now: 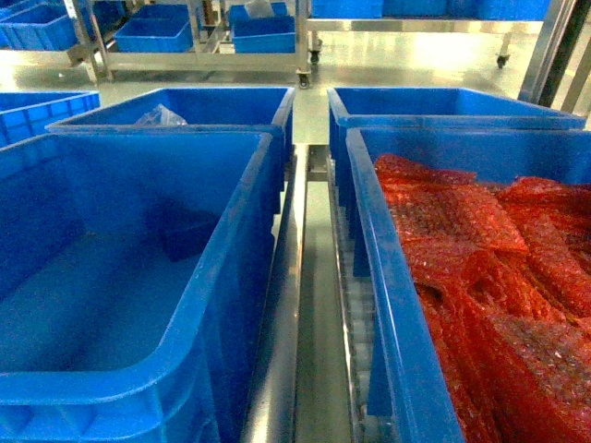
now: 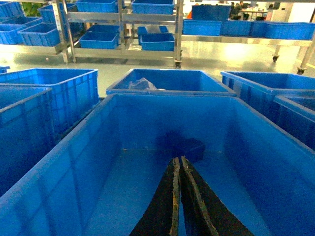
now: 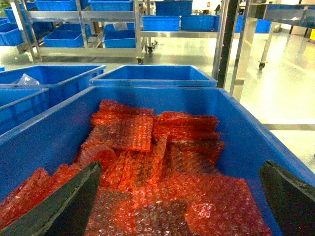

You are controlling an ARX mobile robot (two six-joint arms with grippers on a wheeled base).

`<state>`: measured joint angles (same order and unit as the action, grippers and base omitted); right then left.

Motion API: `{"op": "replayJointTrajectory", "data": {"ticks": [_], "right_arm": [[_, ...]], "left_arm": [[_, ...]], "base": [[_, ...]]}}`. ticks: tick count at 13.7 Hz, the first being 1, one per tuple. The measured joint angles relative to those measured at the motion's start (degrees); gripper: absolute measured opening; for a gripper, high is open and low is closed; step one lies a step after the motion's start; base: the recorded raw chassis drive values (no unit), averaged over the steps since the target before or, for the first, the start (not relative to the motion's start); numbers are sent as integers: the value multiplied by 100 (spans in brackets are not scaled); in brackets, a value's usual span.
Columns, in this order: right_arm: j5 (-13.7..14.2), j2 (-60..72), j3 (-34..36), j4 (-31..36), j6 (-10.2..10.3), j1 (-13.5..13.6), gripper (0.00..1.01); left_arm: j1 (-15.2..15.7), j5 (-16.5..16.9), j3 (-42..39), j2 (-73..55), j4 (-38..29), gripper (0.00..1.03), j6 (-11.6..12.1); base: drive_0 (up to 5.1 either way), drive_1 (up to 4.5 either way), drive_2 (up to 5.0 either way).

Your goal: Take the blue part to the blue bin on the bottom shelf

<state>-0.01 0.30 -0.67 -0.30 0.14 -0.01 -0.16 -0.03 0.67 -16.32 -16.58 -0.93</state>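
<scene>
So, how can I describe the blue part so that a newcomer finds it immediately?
Start at the near left blue bin, beside the crate of red bubble-wrap bags. On its floor by the far wall lies the blue part, a small dark block, this bin's only content.

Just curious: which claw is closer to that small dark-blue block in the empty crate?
Left. The left claw hangs just before the dark-blue block; the right claw is over the neighbouring crate.
</scene>
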Motion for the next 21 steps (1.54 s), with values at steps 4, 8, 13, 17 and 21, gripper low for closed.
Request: {"op": "replayJointTrajectory", "data": {"ticks": [4, 8, 13, 17, 21], "right_arm": [[0, 0, 0, 2, 0, 0, 98], [-2, 0, 0, 2, 0, 0, 98], [0, 0, 0, 2, 0, 0, 98], [0, 0, 0, 2, 0, 0, 98], [0, 0, 0, 2, 0, 0, 98]], "left_arm": [[0, 0, 0, 503, 529, 2, 0], [0, 2, 2, 1582, 1659, 2, 13], [0, 2, 2, 1582, 1685, 28, 11], [0, 2, 2, 1582, 1685, 64, 13], [0, 2, 2, 1582, 1685, 98, 20]], "base": [[0, 0, 0], [0, 0, 0], [0, 0, 0], [0, 0, 0], [0, 0, 0]]}}
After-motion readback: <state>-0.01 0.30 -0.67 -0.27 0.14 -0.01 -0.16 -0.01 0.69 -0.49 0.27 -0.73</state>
